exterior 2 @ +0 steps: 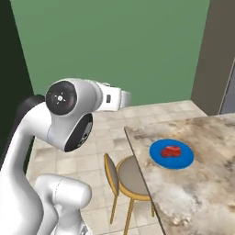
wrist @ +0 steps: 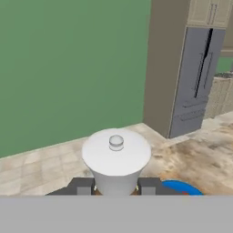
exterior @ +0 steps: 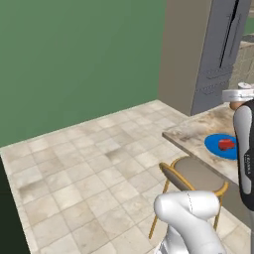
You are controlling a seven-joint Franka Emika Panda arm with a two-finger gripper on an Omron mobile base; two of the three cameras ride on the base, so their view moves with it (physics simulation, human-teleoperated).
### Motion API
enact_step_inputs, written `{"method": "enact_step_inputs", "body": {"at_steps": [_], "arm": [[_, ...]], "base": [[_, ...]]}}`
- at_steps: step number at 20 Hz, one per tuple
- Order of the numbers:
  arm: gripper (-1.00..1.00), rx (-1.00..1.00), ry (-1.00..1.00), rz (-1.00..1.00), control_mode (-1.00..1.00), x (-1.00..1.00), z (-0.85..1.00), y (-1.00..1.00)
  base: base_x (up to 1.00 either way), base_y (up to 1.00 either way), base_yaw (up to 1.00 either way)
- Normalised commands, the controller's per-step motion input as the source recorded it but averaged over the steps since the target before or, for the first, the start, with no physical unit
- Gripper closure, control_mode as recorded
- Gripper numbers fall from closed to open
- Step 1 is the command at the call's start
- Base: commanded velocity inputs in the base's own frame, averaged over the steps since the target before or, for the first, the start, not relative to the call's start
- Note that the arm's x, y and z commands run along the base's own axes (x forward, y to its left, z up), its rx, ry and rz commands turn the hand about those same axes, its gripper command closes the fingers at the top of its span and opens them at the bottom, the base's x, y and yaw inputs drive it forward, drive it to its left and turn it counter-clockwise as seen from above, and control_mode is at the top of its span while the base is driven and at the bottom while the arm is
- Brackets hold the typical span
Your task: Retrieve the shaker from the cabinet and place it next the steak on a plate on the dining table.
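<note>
While clenched by the jaws below its white cap, shaker (wrist: 116,161) looked light, rigid, smooth.
Judged slippery; hovered short of blue plate (exterior 2: 158,157) and steak (exterior 2: 172,151) on worktop (exterior 2: 206,183).

Marble top, glossy plate, matt tiles and wall.
The dining table (exterior 2: 202,183) has a mottled brown-beige marble-look top; the blue plate (exterior 2: 183,160) is smooth, the red steak (exterior 2: 172,151) lumpy. The chair (exterior: 196,176) has a matt grey seat on gold metal-look legs. The shaker (wrist: 116,159) has a smooth white-grey cap. The floor (exterior: 84,173) is worn beige tile; the green wall (exterior: 74,54) is flat matt.
</note>
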Motion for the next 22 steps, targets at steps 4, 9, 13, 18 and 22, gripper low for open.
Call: {"method": "enact_step_inputs", "body": {"at_steps": [4,9,13,18,22], "arm": [[1.0,0.0,0.0,0.0,1.0,0.0,0.0,0.0],[1.0,0.0,0.0,0.0,1.0,0.0,0.0,0.0],[1.0,0.0,0.0,0.0,1.0,0.0,0.0,0.0],[1.0,-0.01,0.07,-0.1,-1.0,0.4,-0.03,-0.34],[1.0,-0.03,0.0,-0.15,-1.0,0.42,-0.21,-0.59]], "base": [[0.27,-0.61,-0.37],[0.14,-0.88,-0.18],[0.31,-0.17,0.0],[0.0,0.0,0.0],[0.0,0.0,0.0]]}}
